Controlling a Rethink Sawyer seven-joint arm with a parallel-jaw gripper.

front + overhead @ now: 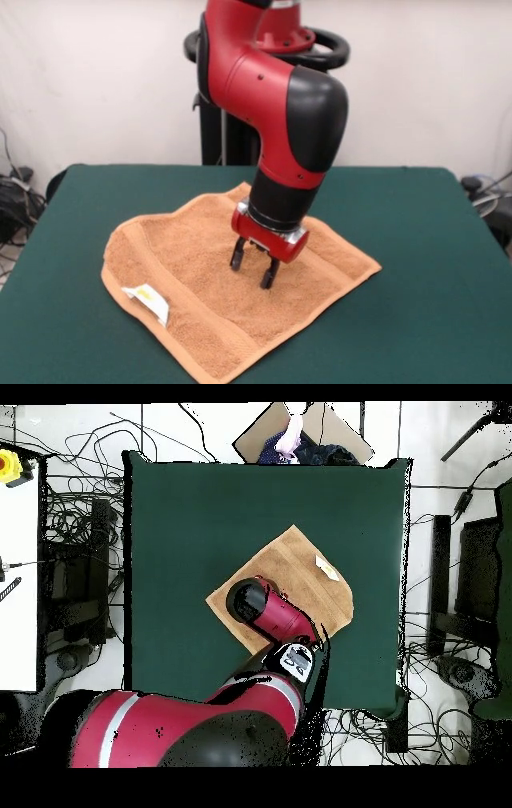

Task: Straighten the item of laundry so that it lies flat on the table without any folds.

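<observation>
Front view had the orange-tan towel [216, 296] lying spread on the green table [416, 264], turned like a diamond, one corner pointing to the table's front edge and another toward the pedestal [220, 120]. It looked mostly flat, though the corner on the robot's right curled up a little, and the white label [146, 301] with yellow print sat on the border band near that same side. Right over the towel's middle hung the gripper [254, 269], its two dark fingers [238, 254] held apart, tips down at the terry surface or a shade above it; contact could not be judged. Nothing sat between the fingers. Above the towel rose the red and black arm [280, 112], leaning back to the pedestal. From overhead, the towel [300, 569] lay on the table [180, 534] just beyond the arm [270, 612], which covered part of it.
</observation>
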